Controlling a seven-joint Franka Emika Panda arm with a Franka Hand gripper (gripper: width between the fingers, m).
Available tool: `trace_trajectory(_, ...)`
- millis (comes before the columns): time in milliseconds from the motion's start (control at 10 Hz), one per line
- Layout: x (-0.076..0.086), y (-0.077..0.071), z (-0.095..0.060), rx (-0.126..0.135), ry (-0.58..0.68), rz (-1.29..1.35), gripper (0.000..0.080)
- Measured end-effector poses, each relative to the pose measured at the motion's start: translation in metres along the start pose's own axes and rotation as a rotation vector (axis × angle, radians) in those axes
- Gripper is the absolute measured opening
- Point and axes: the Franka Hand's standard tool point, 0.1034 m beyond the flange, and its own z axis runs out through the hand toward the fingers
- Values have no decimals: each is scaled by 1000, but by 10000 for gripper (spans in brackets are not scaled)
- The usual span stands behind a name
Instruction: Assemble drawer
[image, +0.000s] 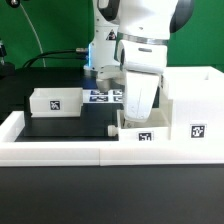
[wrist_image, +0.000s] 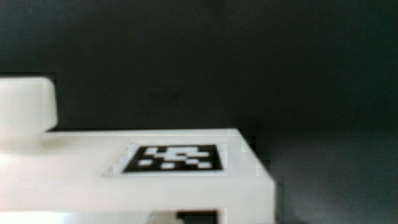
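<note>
A matte black tabletop (image: 70, 125) lies beneath the jaws. A long low white border wall (image: 55, 150) runs camera-side of them, and a bright green backdrop (image: 50, 25) stands behind.

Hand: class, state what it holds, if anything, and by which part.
Cannot be told: the hand sits low over a small tray, its fingertips hidden.

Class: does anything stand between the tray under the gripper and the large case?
Nothing visible does. The tray sits close beside the case, on the exterior view's left of it, with the gripper right above the tray.
</note>
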Motion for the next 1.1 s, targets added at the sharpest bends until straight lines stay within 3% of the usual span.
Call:
trace_trajectory(700, -2, 0, 0, -4, 1, -17, 44)
trace_trajectory(1000, -1, 2, 0, -36, 14, -3, 44)
trace_trajectory(1100, -1, 2, 0, -35, 14, 0, 44)
